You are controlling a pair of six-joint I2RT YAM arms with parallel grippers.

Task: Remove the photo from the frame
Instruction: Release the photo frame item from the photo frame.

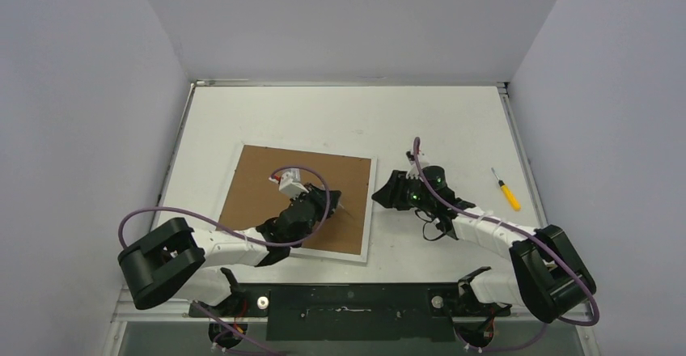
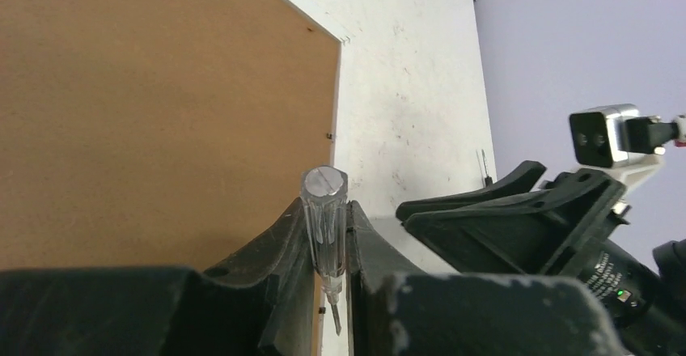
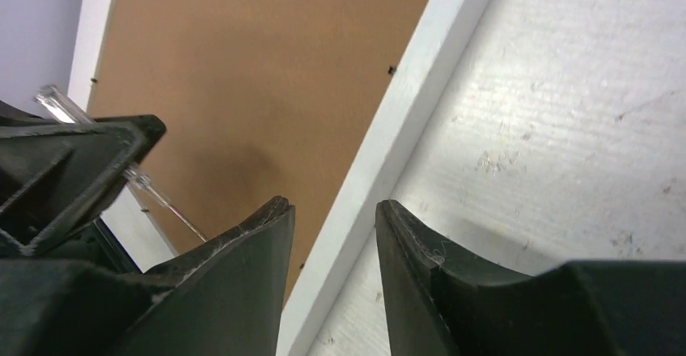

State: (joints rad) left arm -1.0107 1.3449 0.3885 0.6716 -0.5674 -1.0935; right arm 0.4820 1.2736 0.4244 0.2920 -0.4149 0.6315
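The left jaws are pressed onto a clear-handled screwdriver (image 2: 324, 226), pinching its handle between them. The flat butt of the handle sticks up above the jaws and the thin shaft (image 3: 170, 206) runs down out of them towards the frame (image 1: 259, 178). In the left wrist view its tip sits below the jaws, right at the line where the brown backing board (image 2: 162, 113) meets the narrow white border (image 2: 344, 170).

The right jaws are spread, with an open gap and nothing between them. They hang just off the frame's right-hand side. From the right wrist view the white border (image 3: 404, 129) runs diagonally beneath the gap, with the brown board under one jaw and bare tabletop (image 3: 566, 113) under the other.

The two sets of jaws are near each other and apart. The left ones show at the left edge of the right wrist view, and the right ones show beside the left ones in the left wrist view.

The frame lies flat on the tabletop (image 1: 323, 121), back side up, below the left jaws and reaching out beyond them on the side away from the right jaws. Small dark marks (image 3: 391, 69) dot the board's edge along the border.

A yellow-handled screwdriver (image 1: 508, 189) lies on the tabletop on the far side of the right jaws from the frame, well apart from them.
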